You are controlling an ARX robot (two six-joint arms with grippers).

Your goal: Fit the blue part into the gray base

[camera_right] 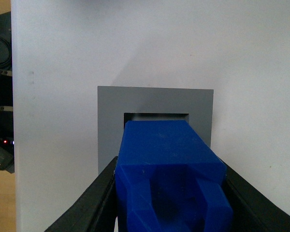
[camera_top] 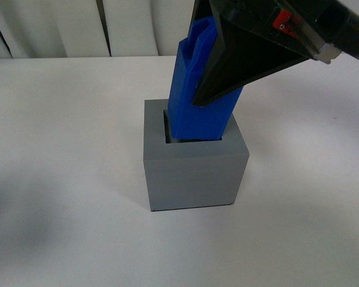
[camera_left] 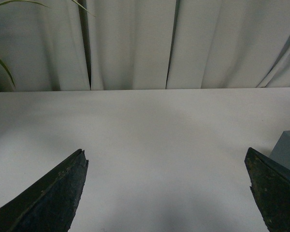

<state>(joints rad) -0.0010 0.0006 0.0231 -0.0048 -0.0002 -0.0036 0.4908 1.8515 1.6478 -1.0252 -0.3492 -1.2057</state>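
Observation:
The gray base (camera_top: 191, 176) stands in the middle of the white table, a cube with a square recess in its top. The blue part (camera_top: 194, 98) leans slightly, its lower end inside the recess. My right gripper (camera_top: 212, 89) comes in from the upper right and is shut on the blue part's upper end. In the right wrist view the blue part (camera_right: 166, 169) sits between the black fingers (camera_right: 94, 198), its far end in the recess of the gray base (camera_right: 108, 125). My left gripper (camera_left: 166, 193) is open and empty above bare table; a corner of the gray base (camera_left: 289, 150) shows beside one finger.
White table (camera_top: 60, 149) all around the base. White curtains (camera_left: 135, 43) hang behind the table's far edge. A plant leaf (camera_left: 2, 65) shows by the curtains. Dark equipment with cables (camera_right: 0, 96) lies past the table's edge in the right wrist view.

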